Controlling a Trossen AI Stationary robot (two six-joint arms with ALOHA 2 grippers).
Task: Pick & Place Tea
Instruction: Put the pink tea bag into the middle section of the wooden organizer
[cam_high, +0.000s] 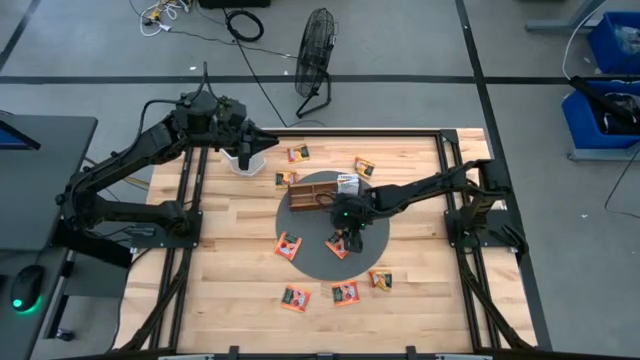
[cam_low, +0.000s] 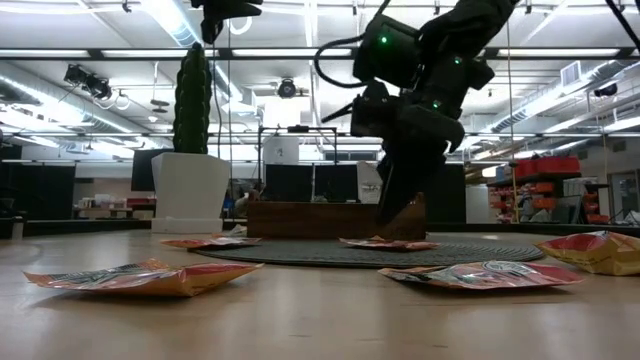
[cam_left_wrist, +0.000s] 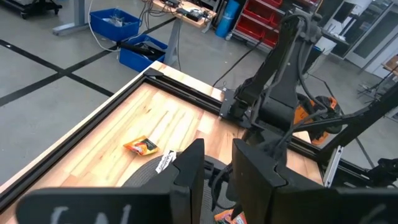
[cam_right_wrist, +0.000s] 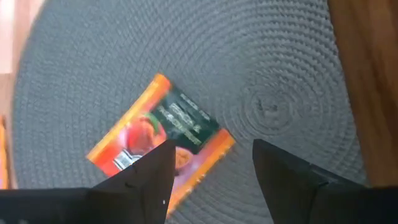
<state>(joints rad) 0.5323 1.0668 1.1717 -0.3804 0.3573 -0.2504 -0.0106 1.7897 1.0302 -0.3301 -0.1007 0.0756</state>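
High view: approx 8 sachets lie loose, wooden tray (cam_high: 318, 190) w/ maybe 1 in. Right gripper (cam_right_wrist: 210, 163) jaws apart over orange sachet (cam_right_wrist: 160, 140), ungrasped. Left gripper (cam_left_wrist: 216, 167) idle, partly closed, empty.

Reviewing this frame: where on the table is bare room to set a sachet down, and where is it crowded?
Bare wood lies along the left side of the table, left of the grey mat, and on the right between the mat and the right arm's base. Crowded: around the wooden tray, and on the mat, where the right gripper hangs open over an orange sachet.
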